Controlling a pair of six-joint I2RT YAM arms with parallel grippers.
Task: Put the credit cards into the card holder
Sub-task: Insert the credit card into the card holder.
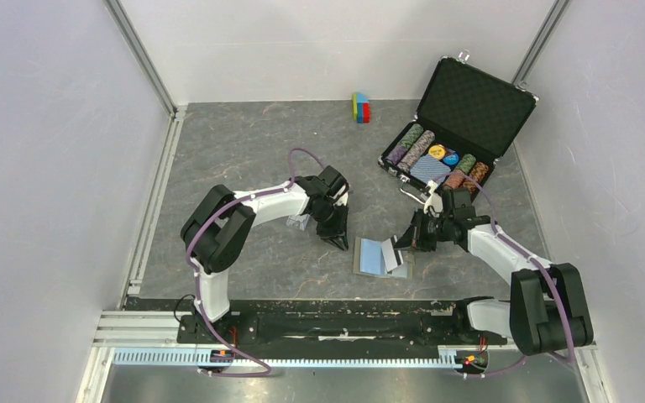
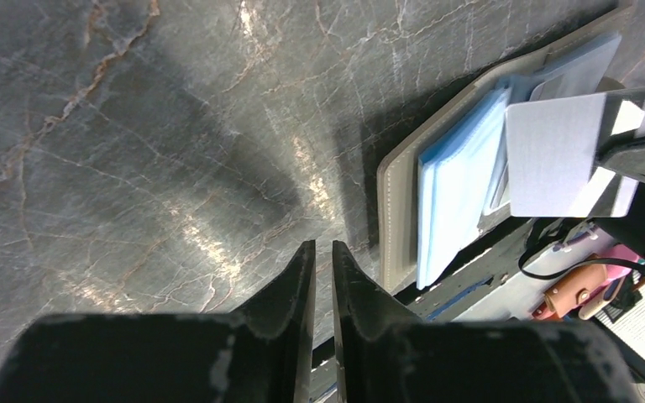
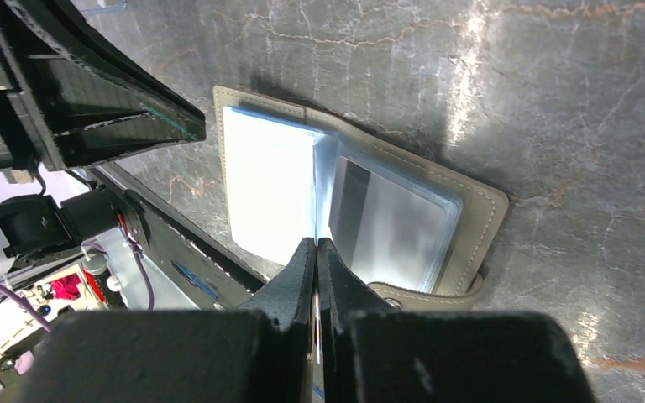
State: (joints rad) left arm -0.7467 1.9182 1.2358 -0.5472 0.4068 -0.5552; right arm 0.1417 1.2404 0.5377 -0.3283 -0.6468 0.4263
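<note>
The taupe card holder lies open on the table, light blue lining up; it also shows in the left wrist view and the right wrist view. My right gripper is shut on a pale credit card and holds it on edge over the holder's middle fold. In the right wrist view the card shows only as a thin edge between the fingers of the right gripper. My left gripper is shut and empty, just left of the holder, over bare table.
A clear plastic case lies under the left arm. An open black briefcase with chips and a blue patterned deck stands at the back right. Coloured blocks stand at the back wall.
</note>
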